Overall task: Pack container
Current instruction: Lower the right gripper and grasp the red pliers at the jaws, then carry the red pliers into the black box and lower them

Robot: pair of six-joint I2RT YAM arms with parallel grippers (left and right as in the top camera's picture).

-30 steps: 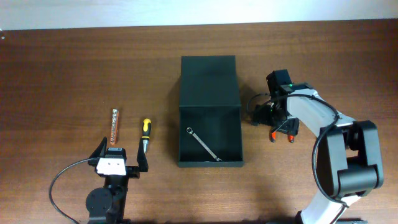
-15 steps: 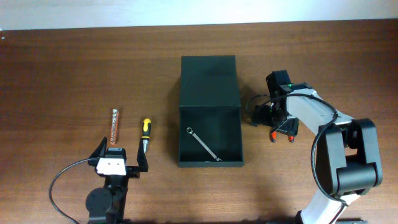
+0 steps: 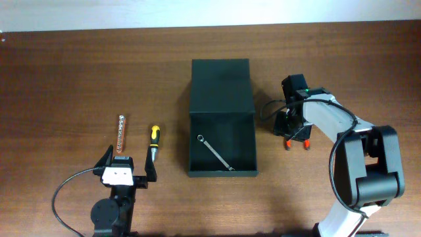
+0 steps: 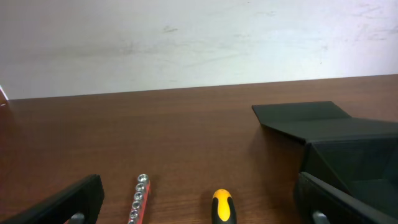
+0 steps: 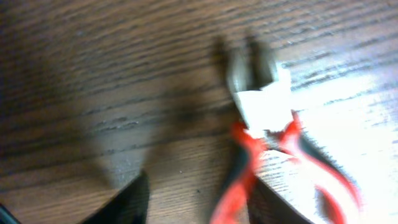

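L claw (image 3: 128, 164) wide, R claw (image 3: 294, 129) narrower

No writing can be read anywhere from where I stand. The pliers (image 5: 264, 102) have a white patch at the joint, too blurred to show any lettering. The socket rail (image 3: 121, 133) and screwdriver (image 3: 153, 136) on the tabletop are too small to make out any marks. The container (image 3: 220, 82) shows only plain black faces. The one sign is a small green light (image 3: 306, 90) on the right arm.
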